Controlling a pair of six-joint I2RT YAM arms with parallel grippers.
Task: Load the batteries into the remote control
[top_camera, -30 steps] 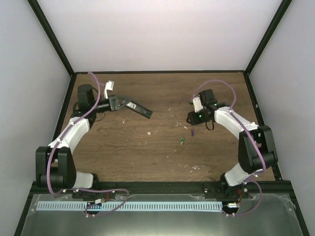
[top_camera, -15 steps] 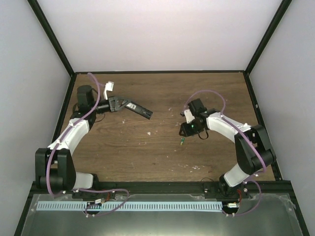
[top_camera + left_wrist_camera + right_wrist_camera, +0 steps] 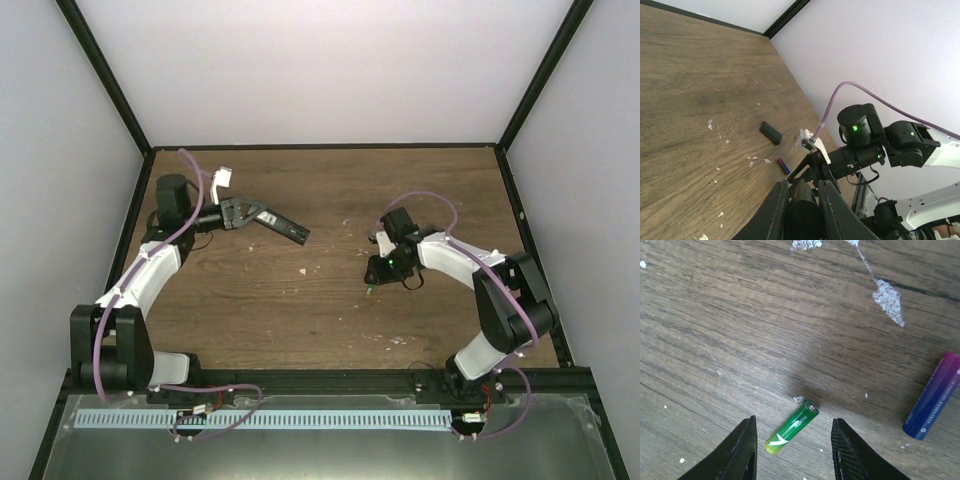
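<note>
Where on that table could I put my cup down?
Bare wood runs along the near edge of the table, in the middle, and across the far middle beyond the remote control held in the left hand. It is crowded near the right hand: the green battery, the purple battery and a small black piece lie there.

Check white print along green battery point(image 3: 791, 427): swoosh mark, then capitals starting "HU"; rest too small for you to read. Purple battery point(image 3: 932, 396): fine pale print line, illegible.
</note>
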